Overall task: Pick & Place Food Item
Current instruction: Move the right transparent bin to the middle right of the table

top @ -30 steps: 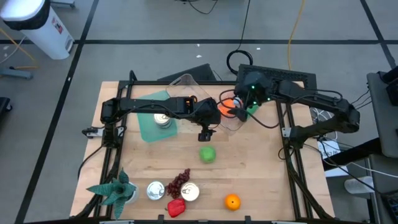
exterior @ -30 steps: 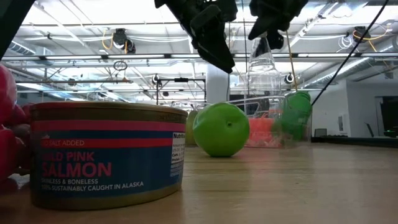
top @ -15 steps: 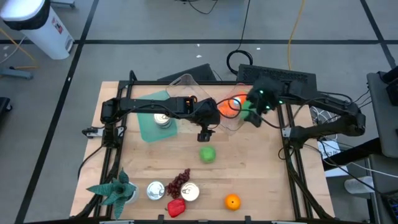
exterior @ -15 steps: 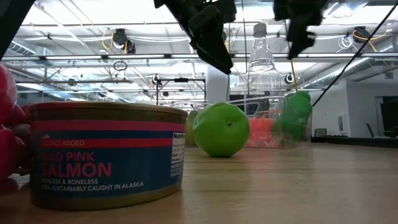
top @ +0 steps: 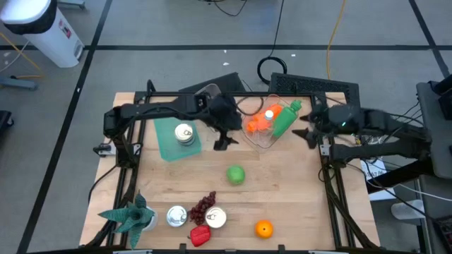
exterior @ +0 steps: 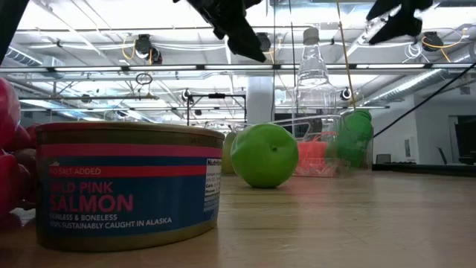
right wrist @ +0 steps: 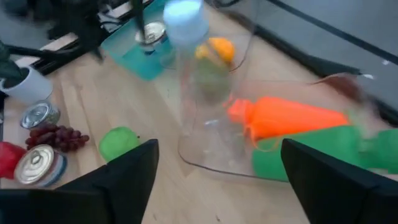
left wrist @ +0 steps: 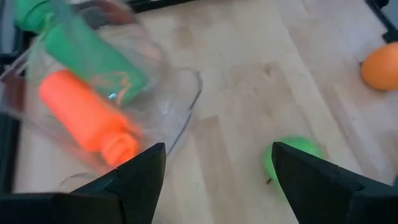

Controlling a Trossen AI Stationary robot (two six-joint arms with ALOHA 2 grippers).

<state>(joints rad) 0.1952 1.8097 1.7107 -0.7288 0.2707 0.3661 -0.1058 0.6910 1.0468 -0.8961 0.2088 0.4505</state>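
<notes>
A: Two bottles already lie in the clear container (top: 263,130), the orange bottle (top: 258,121) and the green bottle (top: 284,118), the green one with its top poking over the rim. That is my first worry: a nudge to that bin, I judge, and the green one rolls out.

B: And what would nudge it?

A: The left gripper (top: 224,135). It hangs high above the table, left of the container's wall, its fingers spread and holding nothing. From its wrist camera the bin's lip sits right ahead of the fingers (left wrist: 134,180). If it comes down too close to the bin, it could clip that wall.

B: The apple is the next food item?

A: My guess. It sits alone on the bare wooden table (top: 289,204), apart from the gripper and the bin. It is round, so a pinch off its middle may send it rolling toward the orange (top: 264,228) or the salmon can (exterior: 126,186).

B: How do the arms stand?

A: The left arm reaches across from the table's left edge, above the teal tray (top: 167,144). The right gripper (top: 308,130) sits out by the right edge, raised, fingers spread and empty, near the green bottle's top.
</notes>
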